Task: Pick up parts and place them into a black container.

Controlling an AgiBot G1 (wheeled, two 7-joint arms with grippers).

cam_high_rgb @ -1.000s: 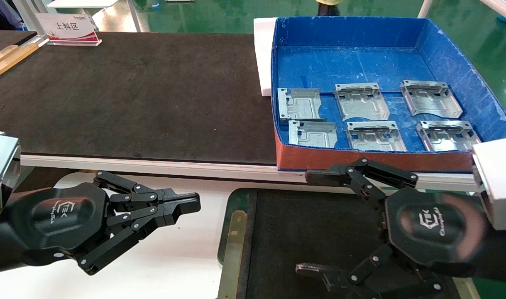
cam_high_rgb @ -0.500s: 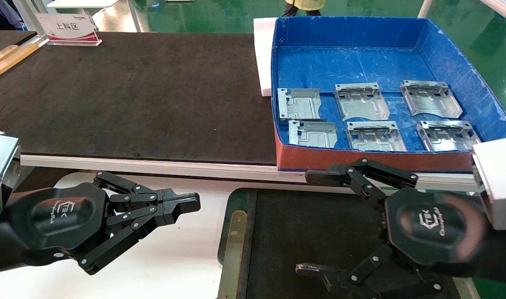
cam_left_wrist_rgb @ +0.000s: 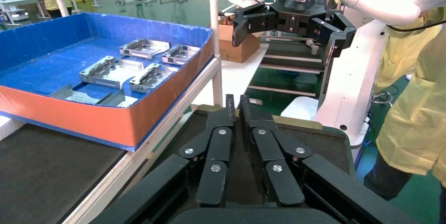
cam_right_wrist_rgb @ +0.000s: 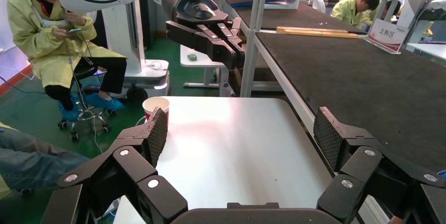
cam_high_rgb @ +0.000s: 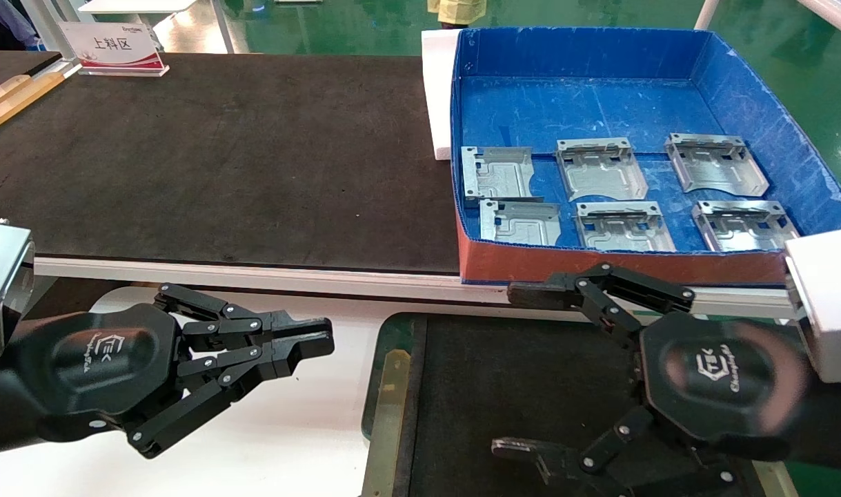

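The right gripper has its jaws spread wide with nothing between them. It hangs over the black container, just short of the red front wall of the blue box, which serves as the landmark here. The left gripper has its jaws drawn nearly together, only a slim gap showing in its own wrist view, and they hold nothing. It sits well to the left of the blue box, over the white surface beside the container.

All six parts lie flat on the floor of the blue box, in two rows of three toward its red wall. The black container, just on the near side of that wall, shows a bare felt floor where it is visible. The long black tabletop runs leftward from the box, with a small sign at its far end.

By my judgement no part has been moved yet, so the step in hand is the first reach. The right gripper must lift over the red wall, then descend on a near-row part and close across its edges; the plates lie flat, so a bent tab or raised edge looks the surest hold.

Against the frames before, the right gripper and the parts are unchanged. The left jaws have narrowed slightly, having been a little wider apart.
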